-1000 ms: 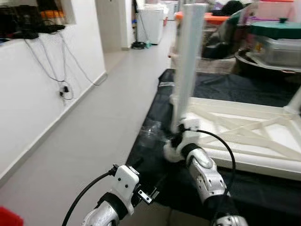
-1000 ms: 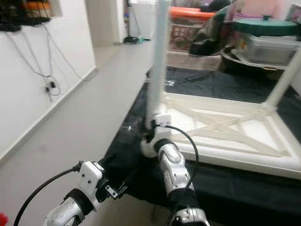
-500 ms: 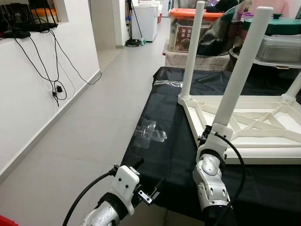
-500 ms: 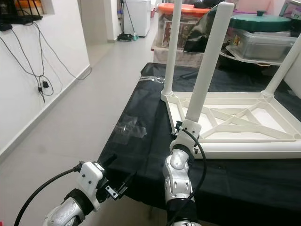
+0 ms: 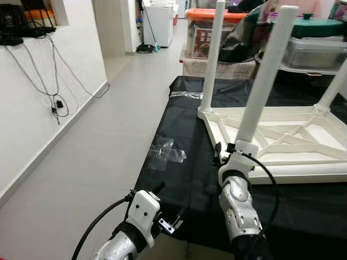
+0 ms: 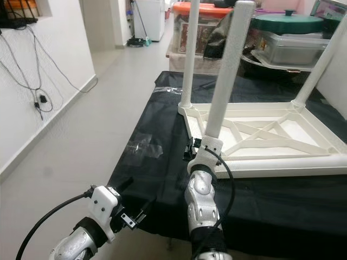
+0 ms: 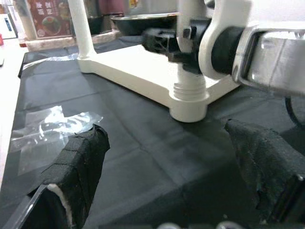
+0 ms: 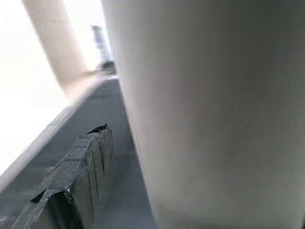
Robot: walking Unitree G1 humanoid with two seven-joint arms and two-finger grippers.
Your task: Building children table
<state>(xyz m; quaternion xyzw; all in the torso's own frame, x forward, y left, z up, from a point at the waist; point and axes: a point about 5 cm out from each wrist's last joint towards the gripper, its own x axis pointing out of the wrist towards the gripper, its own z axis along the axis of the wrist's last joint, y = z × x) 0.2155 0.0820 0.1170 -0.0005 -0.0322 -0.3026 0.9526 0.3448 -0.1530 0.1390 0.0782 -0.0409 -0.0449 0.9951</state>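
Note:
A white children's table (image 5: pixel 282 162) lies upside down on a black cloth (image 5: pixel 184 124), with its legs pointing up. My right gripper (image 5: pixel 227 154) is open beside the near-left leg (image 5: pixel 265 76) just above its threaded base (image 7: pixel 188 98), which sits in the corner socket. That leg (image 8: pixel 214 109) looms close in the right wrist view, beside one black finger (image 8: pixel 81 171). A far leg (image 5: pixel 212 54) stands at the back-left corner. My left gripper (image 7: pixel 171 181) hovers open and empty over the cloth's front edge, short of the table corner.
A crumpled clear plastic bag (image 5: pixel 165 153) lies on the cloth left of the table. Storage boxes and a covered pot (image 5: pixel 317 38) crowd the space behind. A white wall with hanging cables (image 5: pixel 54 103) borders the grey floor corridor (image 5: pixel 108 135) on the left.
The head view has shifted and sharpened from blur. My right gripper has turned at the base of the near-left leg. The left arm has kept its place.

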